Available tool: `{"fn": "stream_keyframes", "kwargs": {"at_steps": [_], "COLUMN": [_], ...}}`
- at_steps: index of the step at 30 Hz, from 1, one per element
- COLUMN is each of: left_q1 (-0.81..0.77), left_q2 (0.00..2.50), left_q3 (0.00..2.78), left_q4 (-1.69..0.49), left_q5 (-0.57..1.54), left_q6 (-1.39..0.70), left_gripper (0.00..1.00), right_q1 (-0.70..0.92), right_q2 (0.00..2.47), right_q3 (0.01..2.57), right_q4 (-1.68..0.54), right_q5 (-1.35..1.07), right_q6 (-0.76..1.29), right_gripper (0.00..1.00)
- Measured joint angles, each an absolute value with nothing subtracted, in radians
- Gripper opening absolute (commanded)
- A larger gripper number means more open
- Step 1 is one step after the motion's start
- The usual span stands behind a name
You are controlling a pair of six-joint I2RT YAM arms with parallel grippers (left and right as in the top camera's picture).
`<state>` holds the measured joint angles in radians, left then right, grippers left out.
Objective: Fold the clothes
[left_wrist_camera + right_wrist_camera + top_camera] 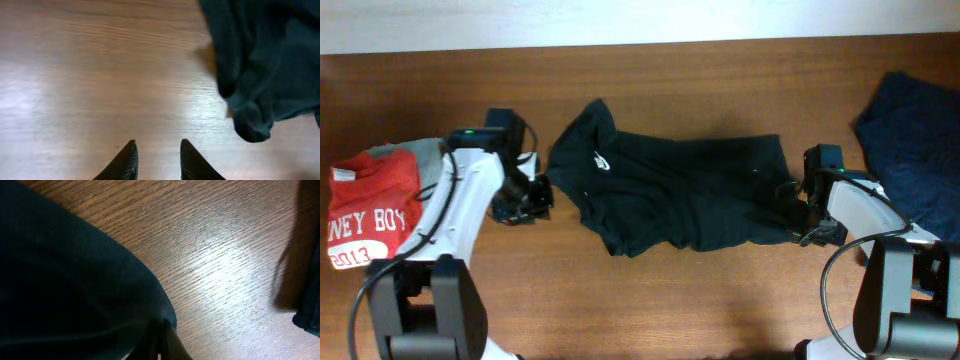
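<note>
A black T-shirt (pixel 680 190) with a small white chest logo lies crumpled across the middle of the table. My left gripper (pixel 525 200) is open and empty, just left of the shirt's sleeve; in the left wrist view its fingers (pixel 157 160) hover over bare wood with the shirt's sleeve (pixel 260 65) at the upper right. My right gripper (pixel 800 215) is shut on the shirt's right hem; in the right wrist view the fingers (pixel 162 347) pinch the black T-shirt's fabric (pixel 65 295).
A red-lettered garment (pixel 365 215) with grey fabric (pixel 425 155) lies at the left edge. A dark navy garment (pixel 915 140) lies at the right edge, also showing in the right wrist view (pixel 310 280). The wooden table (pixel 670 300) has a white wall behind.
</note>
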<state>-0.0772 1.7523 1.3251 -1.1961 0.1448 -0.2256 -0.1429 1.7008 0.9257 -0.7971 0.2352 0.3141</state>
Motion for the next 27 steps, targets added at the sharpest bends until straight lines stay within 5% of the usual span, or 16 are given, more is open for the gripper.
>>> {"fn": "stream_keyframes", "kwargs": {"at_steps": [5, 13, 27], "left_q1": [-0.154, -0.213, -0.33], "left_q2": [1.752, 1.752, 1.752], "left_q3": [1.264, 1.148, 1.065], "left_q4": [-1.147, -1.007, -0.793], "left_q5": [0.145, 0.233, 0.388], "left_q6": [-0.251, -0.291, -0.379], "left_gripper": [0.31, 0.56, 0.56], "right_q1": [-0.143, -0.143, -0.143], "right_q2": [1.701, 1.701, 1.702], "right_q3": [0.926, 0.926, 0.926], "right_q4": [-0.797, -0.797, -0.797], "right_q5": [0.236, 0.239, 0.239], "right_q6": [0.315, 0.315, 0.315], "right_gripper": [0.04, 0.04, 0.04]}}
